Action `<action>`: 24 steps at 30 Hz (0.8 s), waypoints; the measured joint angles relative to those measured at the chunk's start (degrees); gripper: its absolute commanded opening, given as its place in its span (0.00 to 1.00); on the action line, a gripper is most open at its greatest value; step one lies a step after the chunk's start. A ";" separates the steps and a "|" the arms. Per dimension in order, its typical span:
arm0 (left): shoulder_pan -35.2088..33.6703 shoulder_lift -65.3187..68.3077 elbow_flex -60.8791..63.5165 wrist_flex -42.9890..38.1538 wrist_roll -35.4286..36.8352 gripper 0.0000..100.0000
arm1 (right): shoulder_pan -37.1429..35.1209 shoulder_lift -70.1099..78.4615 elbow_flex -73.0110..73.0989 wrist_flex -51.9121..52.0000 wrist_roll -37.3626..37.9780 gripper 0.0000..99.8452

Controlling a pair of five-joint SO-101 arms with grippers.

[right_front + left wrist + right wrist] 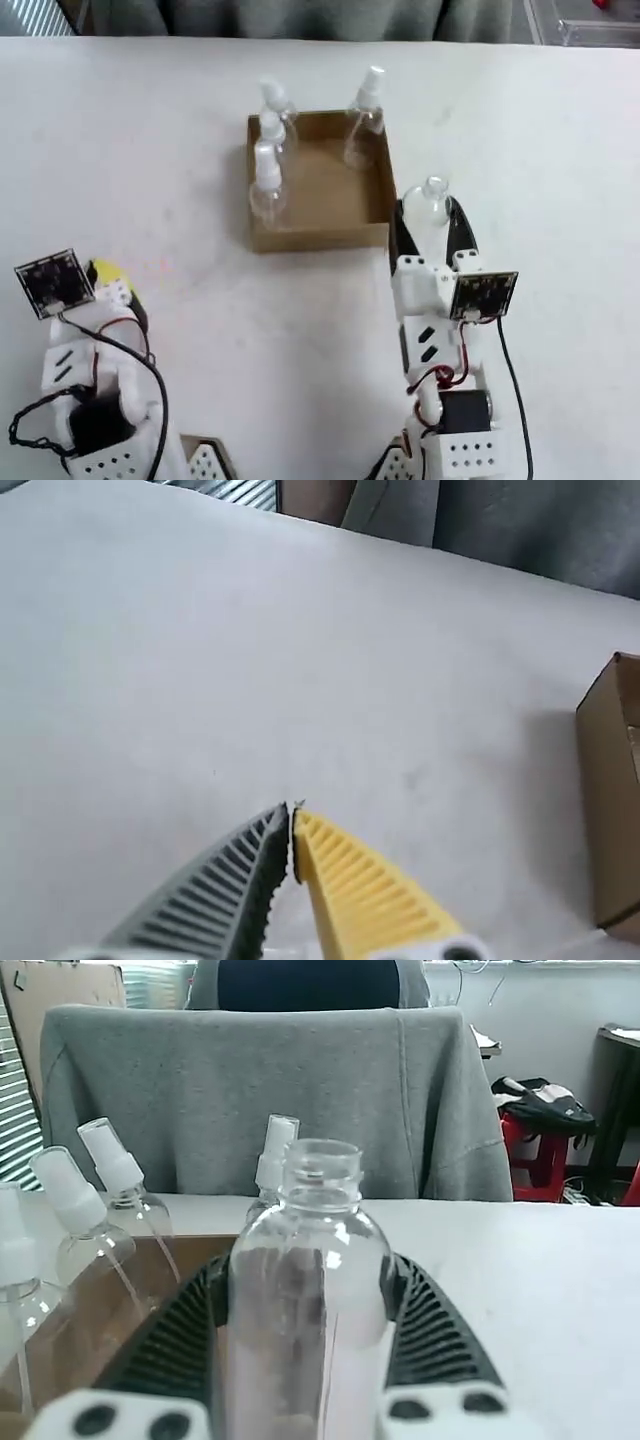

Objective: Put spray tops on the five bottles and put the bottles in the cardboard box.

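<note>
A clear bottle with a bare neck and no spray top stands upright just right of the cardboard box. My right gripper is shut on it, black fingers on both sides of the bottle. Several bottles with white spray tops stand in the box: some along its left wall and one at the far right corner; the right wrist view shows them beyond the held bottle. My left gripper is shut on nothing, low over bare table at the near left.
The box's near corner shows in the left wrist view. A grey cloth-covered chair stands behind the table's far edge. Open white table lies left of the box and between the arms.
</note>
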 measured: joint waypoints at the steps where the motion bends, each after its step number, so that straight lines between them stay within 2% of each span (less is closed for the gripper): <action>1: 0.00 2.46 -1.23 0.00 0.00 0.02 | 0.00 0.00 0.00 0.44 0.00 0.02; 7: -0.26 24.53 -11.60 0.00 0.00 0.02 | 0.00 0.00 0.00 0.53 0.00 0.02; 13: -0.26 45.36 -16.79 0.00 0.00 0.02 | 0.00 0.00 0.00 0.53 0.00 0.02; 18: -0.44 48.18 -17.49 3.43 0.18 0.03 | 0.00 0.00 0.00 0.53 0.00 0.02; 22: -1.41 48.18 -17.49 7.74 3.78 0.09 | 0.00 0.00 0.00 0.53 0.00 0.02; 24: -2.11 48.18 -17.41 7.74 4.66 0.08 | 0.00 0.00 0.00 0.53 0.00 0.02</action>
